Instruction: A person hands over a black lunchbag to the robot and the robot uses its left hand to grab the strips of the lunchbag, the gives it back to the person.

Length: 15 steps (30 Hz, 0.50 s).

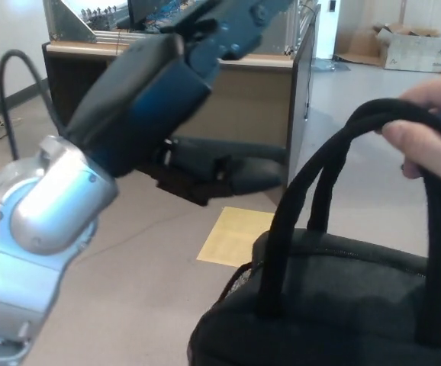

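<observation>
The black lunchbag point(335, 313) hangs in the lower right of the head view. Its two straps point(312, 183) arch upward. A person's hand point(430, 114) grips the top of the straps at the right edge. My left arm reaches in from the lower left, large and close to the camera. My left hand point(194, 84) is open, its fingers point(236, 23) spread high and its thumb point(232, 174) low. It is left of the straps and apart from them, holding nothing. My right hand does not show.
A dark desk point(297, 84) with an aluminium frame and cables stands behind. A yellow sheet point(232, 236) lies on the grey floor in front of it. A cardboard box point(419, 49) sits at the far right. A black cable point(11, 69) loops at the left.
</observation>
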Tool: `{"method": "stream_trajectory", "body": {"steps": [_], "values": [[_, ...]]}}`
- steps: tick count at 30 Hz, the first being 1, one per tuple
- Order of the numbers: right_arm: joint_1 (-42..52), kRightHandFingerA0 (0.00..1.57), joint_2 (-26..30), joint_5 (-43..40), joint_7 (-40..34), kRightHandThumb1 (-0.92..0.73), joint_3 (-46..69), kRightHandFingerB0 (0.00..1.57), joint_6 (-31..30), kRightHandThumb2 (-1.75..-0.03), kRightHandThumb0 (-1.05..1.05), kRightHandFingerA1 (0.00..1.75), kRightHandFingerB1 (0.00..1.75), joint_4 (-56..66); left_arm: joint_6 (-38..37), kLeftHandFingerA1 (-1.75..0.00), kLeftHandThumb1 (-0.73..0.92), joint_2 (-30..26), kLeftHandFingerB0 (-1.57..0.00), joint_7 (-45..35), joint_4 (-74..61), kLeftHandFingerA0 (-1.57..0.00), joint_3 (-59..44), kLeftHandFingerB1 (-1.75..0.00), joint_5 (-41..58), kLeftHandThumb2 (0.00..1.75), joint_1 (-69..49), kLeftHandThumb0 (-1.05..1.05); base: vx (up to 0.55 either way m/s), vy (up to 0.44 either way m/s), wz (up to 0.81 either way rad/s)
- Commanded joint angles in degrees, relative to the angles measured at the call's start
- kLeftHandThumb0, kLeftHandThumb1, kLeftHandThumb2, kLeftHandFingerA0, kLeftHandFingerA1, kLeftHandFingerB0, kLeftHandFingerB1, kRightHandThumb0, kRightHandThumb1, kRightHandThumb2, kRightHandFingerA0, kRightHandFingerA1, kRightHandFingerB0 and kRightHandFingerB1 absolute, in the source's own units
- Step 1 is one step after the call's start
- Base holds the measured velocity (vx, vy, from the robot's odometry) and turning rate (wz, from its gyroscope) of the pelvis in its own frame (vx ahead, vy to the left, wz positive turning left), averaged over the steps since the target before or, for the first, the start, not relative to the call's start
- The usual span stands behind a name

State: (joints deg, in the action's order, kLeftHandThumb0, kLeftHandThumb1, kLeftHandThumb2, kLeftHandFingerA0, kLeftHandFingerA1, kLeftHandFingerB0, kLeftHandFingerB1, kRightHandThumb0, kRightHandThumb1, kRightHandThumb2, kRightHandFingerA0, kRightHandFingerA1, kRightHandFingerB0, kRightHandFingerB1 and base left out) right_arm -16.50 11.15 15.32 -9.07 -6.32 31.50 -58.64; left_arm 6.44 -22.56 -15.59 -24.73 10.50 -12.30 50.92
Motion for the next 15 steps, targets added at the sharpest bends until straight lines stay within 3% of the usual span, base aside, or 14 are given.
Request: {"method": "stream_trajectory", "body": {"steps": [1, 13, 15], "values": [[0.5, 0.47, 0.6, -0.2, -0.3, -0.67, 0.3, 0.42, 1.0, -0.59, -0.56, 0.41, 0.37, -0.3, 10.6, 0.0, 0.51, 1.9, 0.0, -3.6, -5.9, 0.0, 1.3, 0.0, -0.9, 0.88, 2.0, -0.86, 0.0, 0.0, 0.0], [0.6, 0.47, 1.0, 0.4, -0.4, -0.67, 0.0, 0.43, 1.1, -0.59, -0.56, 0.41, 0.38, -0.3, 18.4, -0.01, 0.5, 3.0, 0.0, -5.5, -11.6, 0.0, 1.5, 0.0, -2.1, 0.86, 4.2, -0.84, 0.0, 0.0, 0.0], [0.2, 0.48, 0.5, 0.2, -0.4, -0.66, 0.1, 0.43, 1.0, -0.6, -0.56, 0.41, 0.38, -0.6, 16.7, 0.0, 0.52, 3.7, 0.0, -5.0, -10.9, 0.0, 2.9, 0.0, -2.6, 0.87, 2.8, -0.86, 0.0, 0.0, 0.0]]}}
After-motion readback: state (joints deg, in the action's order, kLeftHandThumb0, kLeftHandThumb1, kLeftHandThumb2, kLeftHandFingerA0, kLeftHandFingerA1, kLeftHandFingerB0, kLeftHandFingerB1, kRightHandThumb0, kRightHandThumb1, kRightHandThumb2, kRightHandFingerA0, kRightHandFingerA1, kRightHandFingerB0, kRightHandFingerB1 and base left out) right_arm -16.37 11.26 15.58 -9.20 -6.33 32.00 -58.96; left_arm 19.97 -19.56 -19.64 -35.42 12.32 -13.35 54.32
